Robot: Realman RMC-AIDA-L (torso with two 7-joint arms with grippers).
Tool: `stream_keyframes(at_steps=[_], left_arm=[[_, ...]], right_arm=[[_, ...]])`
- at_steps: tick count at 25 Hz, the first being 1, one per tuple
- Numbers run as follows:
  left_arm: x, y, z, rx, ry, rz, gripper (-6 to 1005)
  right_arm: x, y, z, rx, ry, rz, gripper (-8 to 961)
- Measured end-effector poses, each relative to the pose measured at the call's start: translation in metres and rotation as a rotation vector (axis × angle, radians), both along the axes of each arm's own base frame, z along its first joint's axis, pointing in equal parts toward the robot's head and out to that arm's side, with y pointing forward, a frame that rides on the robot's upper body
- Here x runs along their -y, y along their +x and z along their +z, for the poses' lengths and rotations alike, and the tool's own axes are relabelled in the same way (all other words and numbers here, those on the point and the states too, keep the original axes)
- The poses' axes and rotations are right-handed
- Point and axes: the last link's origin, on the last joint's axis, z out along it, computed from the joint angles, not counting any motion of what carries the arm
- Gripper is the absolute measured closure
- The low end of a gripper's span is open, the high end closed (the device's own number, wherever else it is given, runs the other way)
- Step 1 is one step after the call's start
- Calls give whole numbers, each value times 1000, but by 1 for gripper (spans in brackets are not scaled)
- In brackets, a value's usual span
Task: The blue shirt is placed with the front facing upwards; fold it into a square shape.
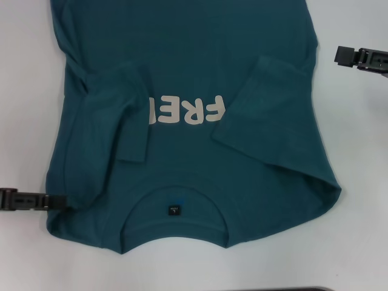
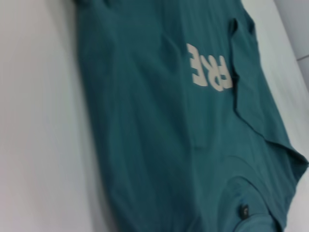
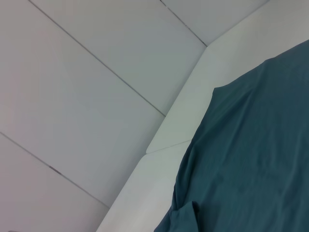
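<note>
While the blue shirt lay front-up across the middle of the white surface, collar toward the near edge, both sleeves were folded inward over the chest letters. The left pincer touched its left shoulder edge; the right pincer hovered apart; I cannot tell whether the left one held the shirt.

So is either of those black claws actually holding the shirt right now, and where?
Hard to tell. The left gripper touches the blue shirt at its shoulder edge near the collar; a grip isn't visible. The right gripper is clear of it.
</note>
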Motion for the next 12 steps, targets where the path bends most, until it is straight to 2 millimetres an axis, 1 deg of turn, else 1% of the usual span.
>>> stream_keyframes(at_steps=[6,9,12], left_arm=[[2,-10,7,-43,10,36,248],[2,-12,5,-61,4,44,248],[1,-11,2,-63,-7,41,248]], right_arm=[[-1,-1,0,-1,-1,2,405],[-1,-1,0,0,0,1,405],[-1,-1,0,-1,-1,-2,405]])
